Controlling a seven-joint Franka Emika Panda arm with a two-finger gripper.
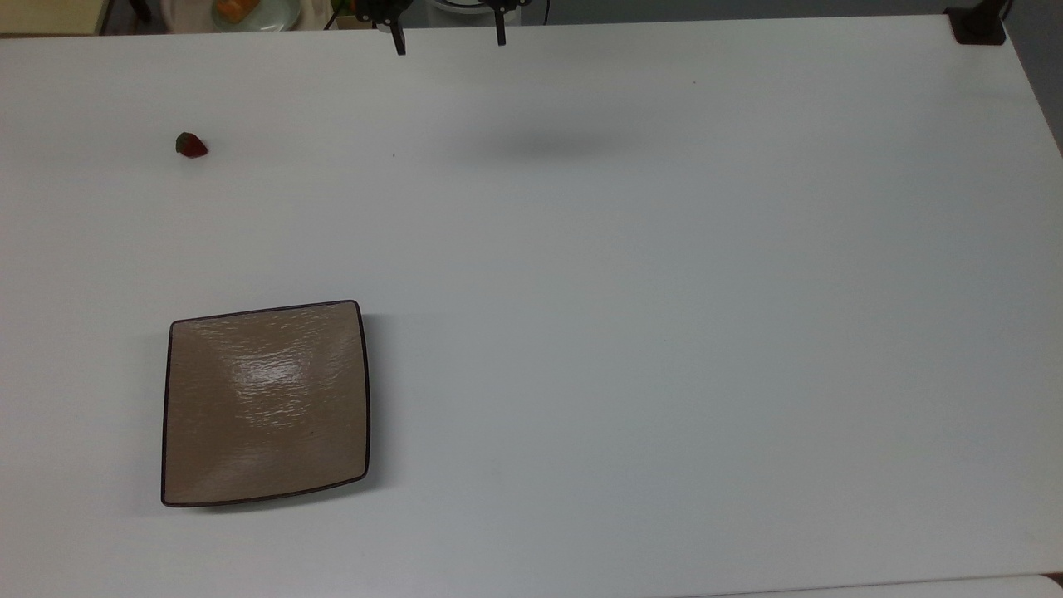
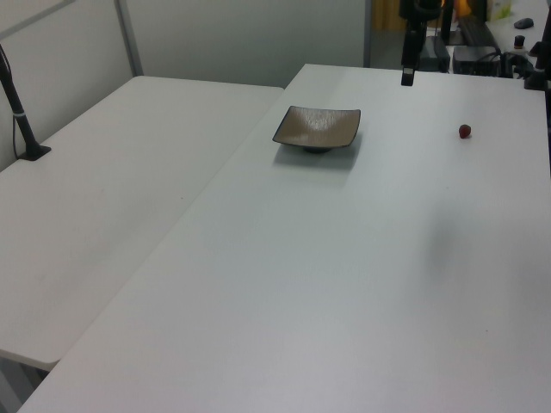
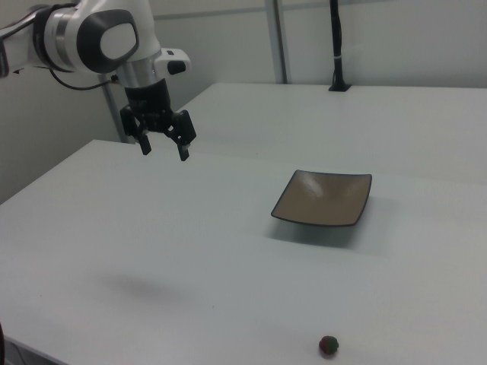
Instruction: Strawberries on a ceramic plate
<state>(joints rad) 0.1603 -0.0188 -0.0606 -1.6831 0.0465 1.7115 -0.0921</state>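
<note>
**A:** Where is the strawberry (image 1: 191, 145) sitting?

**B:** It is lying alone on the white worktop (image 1: 631, 316), toward the top view's upper left. It is tiny and red, with a dark green cap pointing to the top view's left, so its long axis is running roughly left to right there. In the right view it is sitting near the bottom edge (image 3: 328, 345).

**A:** And the ceramic plate (image 1: 266, 404)?

**B:** The plate is resting well apart from the berry, straight below it in the top view. It is square, glossy tan-brown with a thin dark rim, and nothing is lying on it.

**A:** Where is the hand (image 3: 163, 145) hanging?

**B:** It is hovering high above the worktop with its two fingers spread wide and nothing between them. In the top view the fingertips are showing at the upper edge, so the berry is lying well off to the top view's left of the hand and a little lower. I judge the coming move calls for travelling that way, then descending.

**A:** Any readable writing or brands?

**B:** None that I can make out.
</note>
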